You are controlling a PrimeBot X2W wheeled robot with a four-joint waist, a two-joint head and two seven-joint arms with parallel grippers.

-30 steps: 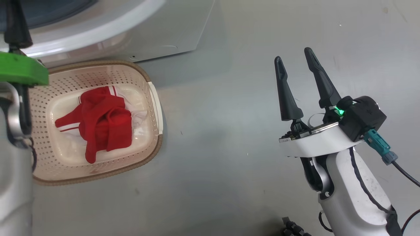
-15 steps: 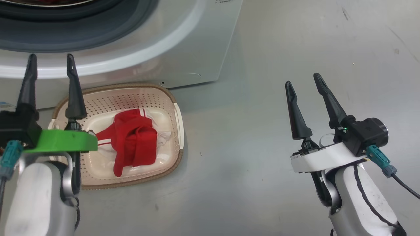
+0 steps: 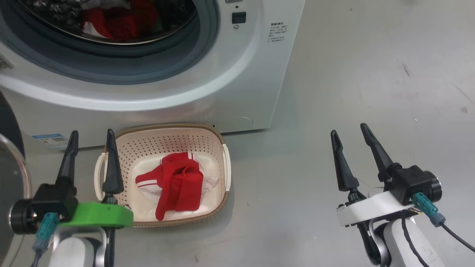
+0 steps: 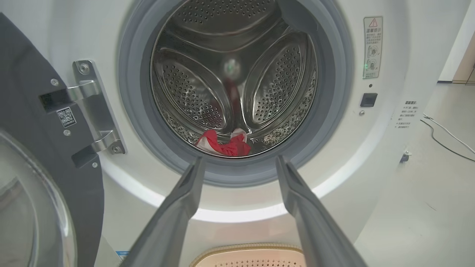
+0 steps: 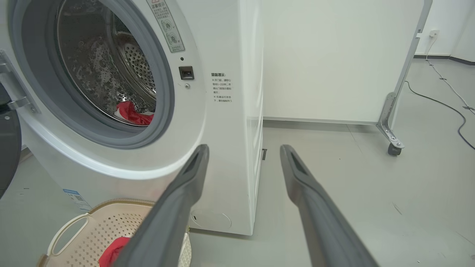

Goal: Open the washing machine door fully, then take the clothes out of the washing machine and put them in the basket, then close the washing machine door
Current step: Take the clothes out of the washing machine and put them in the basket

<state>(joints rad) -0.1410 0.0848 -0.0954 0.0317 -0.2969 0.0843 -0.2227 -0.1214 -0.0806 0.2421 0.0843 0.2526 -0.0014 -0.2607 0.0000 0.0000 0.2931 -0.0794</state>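
Camera tilt accounts for most of the change in the head view: the washing machine now shows its open porthole, and the basket sits lower in the picture than a second ago, still on the floor against the machine's foot. The clothes in it lie bunched exactly as before, while more red fabric rests in the drum. The left gripper, earlier mostly cut off at the edge, now stands at the basket's left handle with fingers spread wide and empty. The right gripper hangs well apart over bare grey floor, equally wide and empty. The washing machine door shows at the left edge, swung open. The left wrist view looks between its two fingers straight into the steel drum, with the fabric at the bottom just behind the grey seal. The hinge and the door's dark inner face lie to the left, and the basket's rim is at the bottom edge. In the right wrist view, open floor runs past the machine's right side to a white panel on a castor, with a cable trailing beyond.
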